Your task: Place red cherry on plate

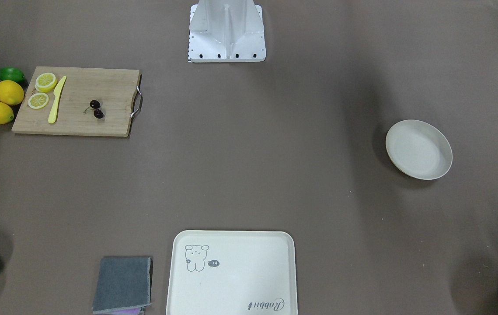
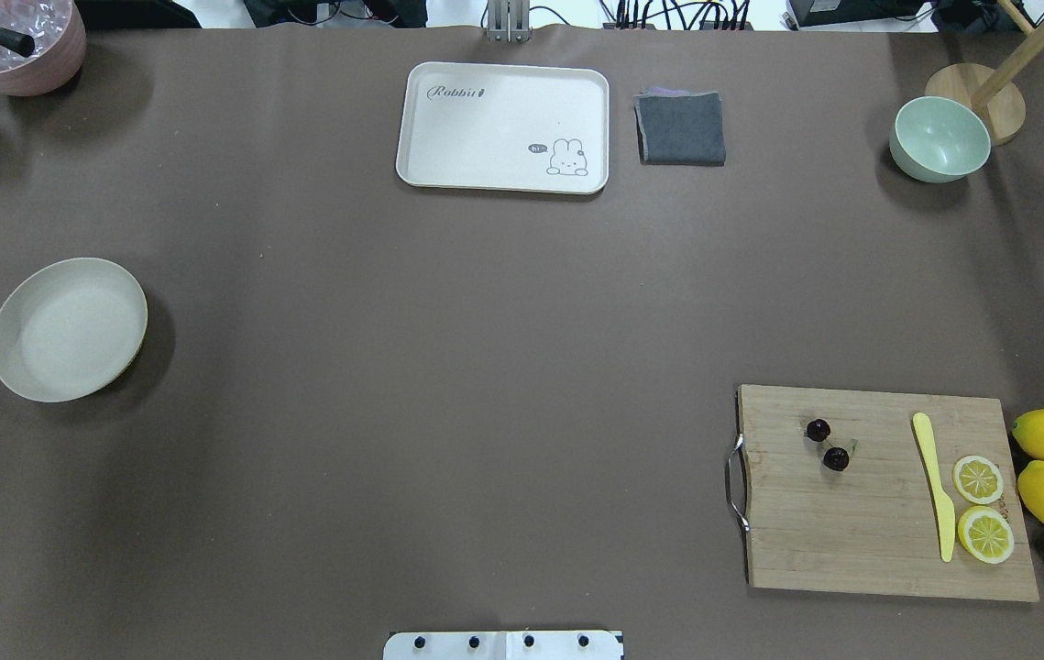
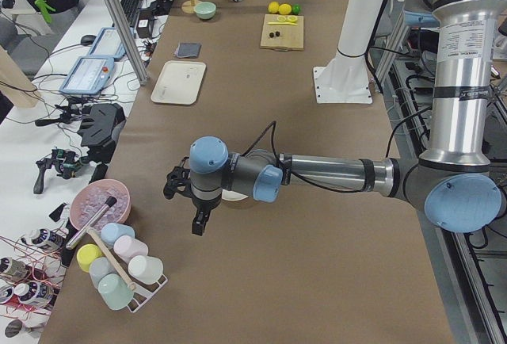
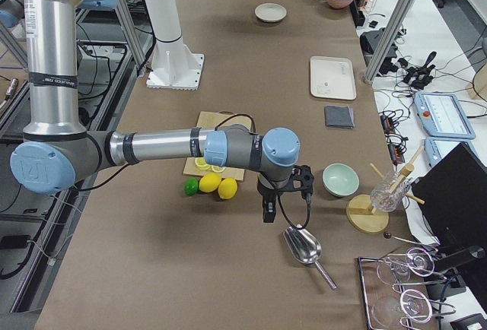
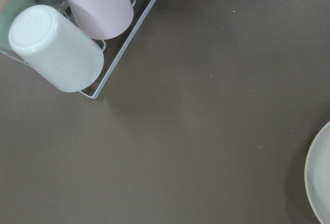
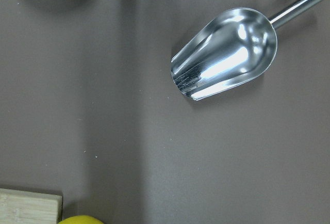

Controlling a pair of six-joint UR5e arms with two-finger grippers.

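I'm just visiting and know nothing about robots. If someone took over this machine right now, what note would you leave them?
Left gripper: hangs over the table by the plate; open.
Right gripper: hangs past the lemons, near a metal scoop; open too.
Red cherry: lies on the cutting board, far across from the plate.
Done: nothing yet.
Left: grasp the cherry, carry it over, set it on the plate.
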